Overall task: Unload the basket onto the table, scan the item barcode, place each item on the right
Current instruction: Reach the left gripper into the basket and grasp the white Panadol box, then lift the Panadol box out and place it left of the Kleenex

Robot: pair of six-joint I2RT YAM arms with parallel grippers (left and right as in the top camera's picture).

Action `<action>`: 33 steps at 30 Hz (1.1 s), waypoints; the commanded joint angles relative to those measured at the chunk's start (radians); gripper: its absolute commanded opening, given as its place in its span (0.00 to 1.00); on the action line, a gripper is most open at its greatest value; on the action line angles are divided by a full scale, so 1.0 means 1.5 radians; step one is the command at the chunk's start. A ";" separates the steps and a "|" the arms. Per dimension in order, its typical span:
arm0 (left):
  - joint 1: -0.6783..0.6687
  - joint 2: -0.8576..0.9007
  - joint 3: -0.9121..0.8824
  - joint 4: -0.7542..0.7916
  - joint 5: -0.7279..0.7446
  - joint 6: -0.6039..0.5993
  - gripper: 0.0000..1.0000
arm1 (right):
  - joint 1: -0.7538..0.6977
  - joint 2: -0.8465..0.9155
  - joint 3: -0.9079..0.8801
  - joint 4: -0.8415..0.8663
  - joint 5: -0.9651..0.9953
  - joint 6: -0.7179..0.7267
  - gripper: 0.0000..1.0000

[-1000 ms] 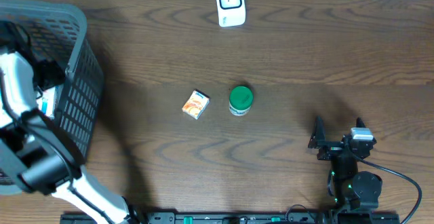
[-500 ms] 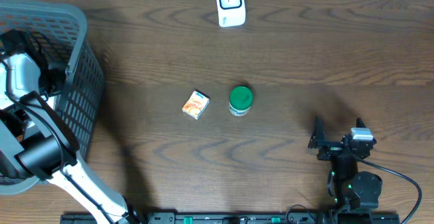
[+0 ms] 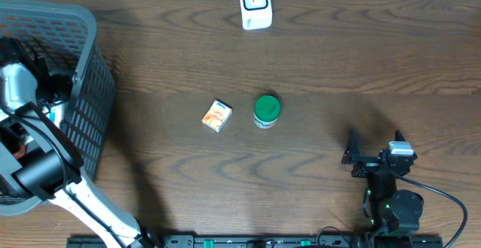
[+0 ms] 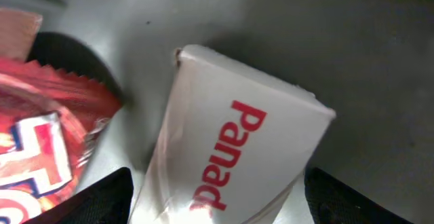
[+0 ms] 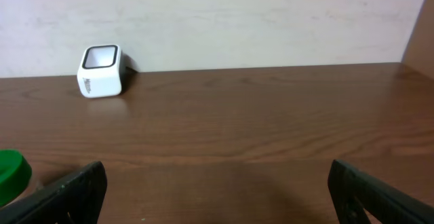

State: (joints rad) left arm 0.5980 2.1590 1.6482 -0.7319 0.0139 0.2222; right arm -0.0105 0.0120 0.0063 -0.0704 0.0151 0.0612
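the left arm reaches into the grey basket [image 3: 90,60] at the left end of the counter [image 3: 338,68]. the left fingers [image 4: 102,200] straddle a white box [image 4: 230,156] with red lettering, which lies inside the basket beside a red packet [image 4: 41,136]. each finger sits just beside a box side, and it cannot be told whether they grip it. the right fingers [image 5: 74,190] are spread wide and hold nothing. the scanner [image 3: 255,4] stands at the far edge. a small orange box [image 3: 217,116] and a green-lidded jar [image 3: 266,110] sit mid-counter, close together.
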 commanded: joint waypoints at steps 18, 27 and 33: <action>-0.004 0.072 -0.131 0.037 0.038 0.011 0.98 | 0.003 -0.003 -0.001 -0.002 0.002 0.008 0.99; -0.004 0.072 -0.155 0.056 0.038 0.005 0.68 | 0.003 -0.003 -0.001 -0.002 0.002 0.008 0.99; -0.004 0.053 -0.132 0.039 0.038 -0.037 0.52 | 0.003 -0.003 -0.001 -0.002 0.002 0.008 0.99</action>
State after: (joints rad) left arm 0.5930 2.1151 1.5295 -0.6048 0.1211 0.2039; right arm -0.0105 0.0120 0.0063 -0.0704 0.0151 0.0612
